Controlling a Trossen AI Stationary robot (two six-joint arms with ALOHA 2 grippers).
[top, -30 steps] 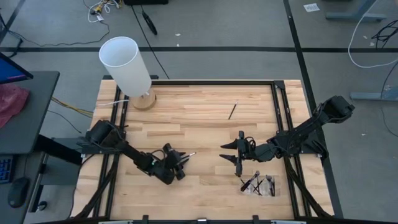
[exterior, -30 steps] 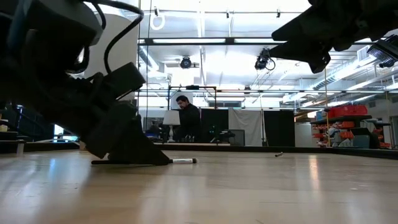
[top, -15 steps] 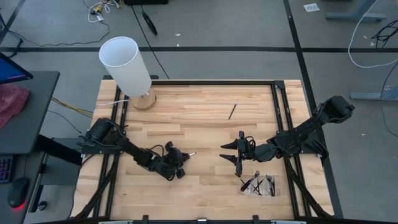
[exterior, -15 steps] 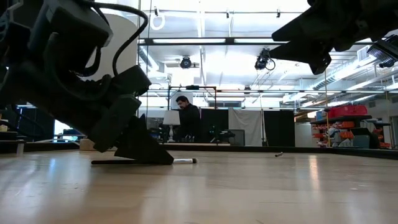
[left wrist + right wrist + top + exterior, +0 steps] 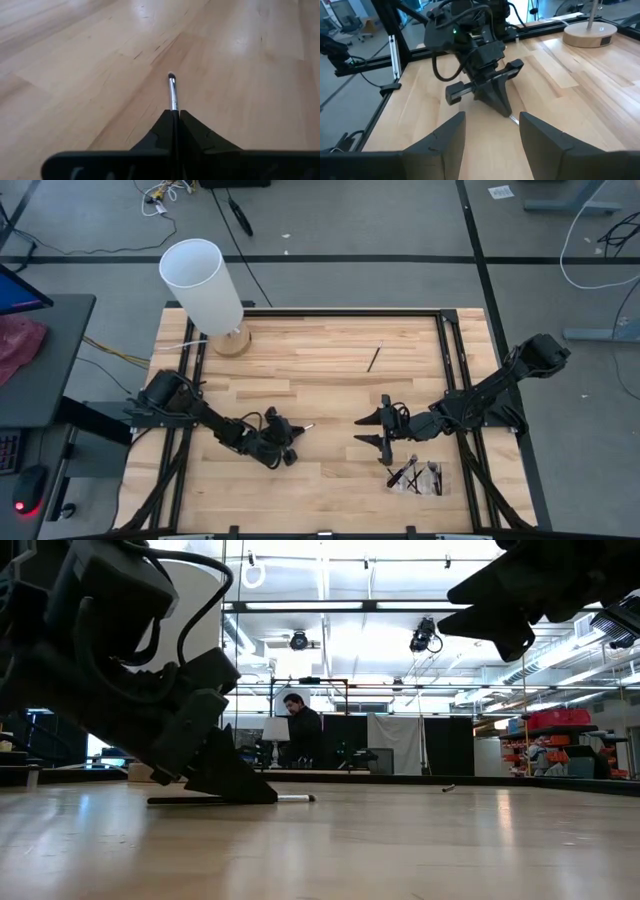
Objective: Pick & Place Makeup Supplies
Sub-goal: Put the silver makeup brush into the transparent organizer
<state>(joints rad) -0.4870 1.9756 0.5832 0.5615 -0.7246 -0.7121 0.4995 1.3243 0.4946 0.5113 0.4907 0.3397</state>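
The pale wooden desk point(image 5: 320, 370) carries a white cylinder lamp point(image 5: 205, 290) at its far left corner, one loose makeup brush point(image 5: 374, 358) farther right, and a heap of brushes point(image 5: 416, 477) near its front edge.

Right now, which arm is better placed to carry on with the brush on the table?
The left. Its pincer is shut on the brush, low on the table. The right pincer hangs open and empty, apart from it.
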